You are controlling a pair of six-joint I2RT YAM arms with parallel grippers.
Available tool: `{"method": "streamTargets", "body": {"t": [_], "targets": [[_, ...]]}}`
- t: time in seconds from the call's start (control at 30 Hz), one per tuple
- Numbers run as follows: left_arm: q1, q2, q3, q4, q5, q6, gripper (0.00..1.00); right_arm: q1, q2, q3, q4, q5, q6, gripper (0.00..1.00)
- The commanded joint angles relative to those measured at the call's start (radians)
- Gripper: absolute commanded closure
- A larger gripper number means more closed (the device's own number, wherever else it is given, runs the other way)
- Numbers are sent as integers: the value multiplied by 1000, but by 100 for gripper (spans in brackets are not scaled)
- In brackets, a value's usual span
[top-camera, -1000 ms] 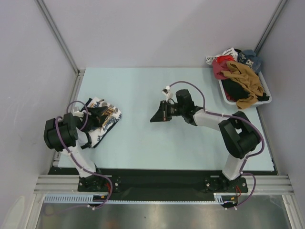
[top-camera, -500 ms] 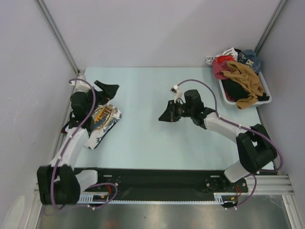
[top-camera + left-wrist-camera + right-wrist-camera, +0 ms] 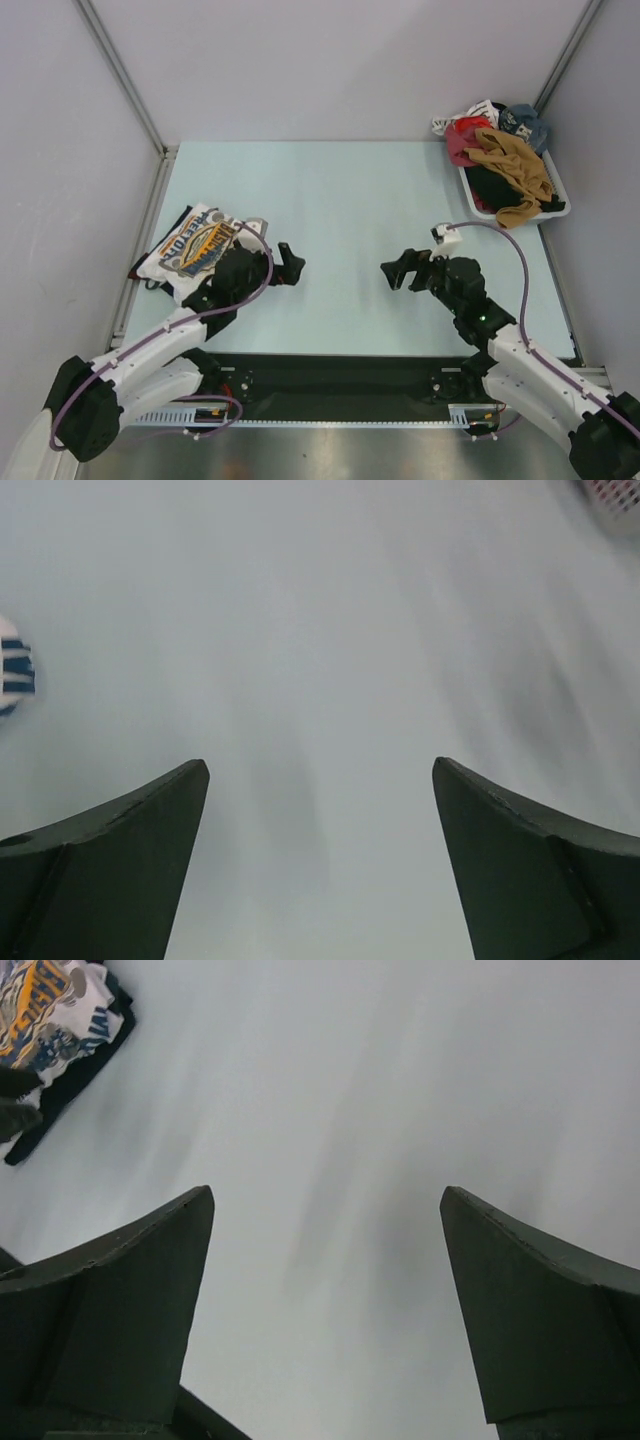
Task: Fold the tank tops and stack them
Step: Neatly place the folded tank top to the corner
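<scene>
The white tank top (image 3: 195, 245) with its orange-yellow print lies folded at the left of the table. It also shows in the right wrist view's top left corner (image 3: 55, 1005), lying on the dark navy tank top (image 3: 75, 1085), whose edge sticks out beneath it. My left gripper (image 3: 290, 265) hangs open and empty just right of that stack, over bare table (image 3: 320, 764). Right of centre, my right gripper (image 3: 398, 270) is open too, with nothing between its fingers (image 3: 328, 1192). A strip of the white top (image 3: 12, 670) shows at the left wrist view's left edge.
A white basket (image 3: 555, 210) heaped with mixed clothes (image 3: 505, 160) stands at the back right corner. Grey walls and metal posts close in the table on three sides. Both arms lie low along the near edge.
Both arms have drawn back toward the near edge. The left gripper left the white top, which now lies flat with its print up. The right gripper has gone from shut to open.
</scene>
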State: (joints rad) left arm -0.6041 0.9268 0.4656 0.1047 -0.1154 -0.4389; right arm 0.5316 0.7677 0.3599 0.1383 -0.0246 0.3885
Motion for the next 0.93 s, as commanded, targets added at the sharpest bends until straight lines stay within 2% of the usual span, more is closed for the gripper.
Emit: {"method": "streamTargets", "body": {"t": [0.0, 0.1, 0.27, 0.47, 0.9], "targets": [[-29, -106, -105, 90, -83, 84, 0, 1, -62, -16, 40, 168, -8, 0], [-29, -202, -163, 110, -49, 115, 0, 5, -77, -30, 0, 222, -5, 0], [-29, -293, -234, 173, 55, 169, 0, 1, -87, -96, 75, 248, -17, 0], [-29, -373, -235, 145, 36, 172, 0, 2, -79, -82, 57, 241, -16, 0], [-29, -384, -242, 147, 36, 167, 0, 5, -137, -85, 26, 206, -28, 0]]}}
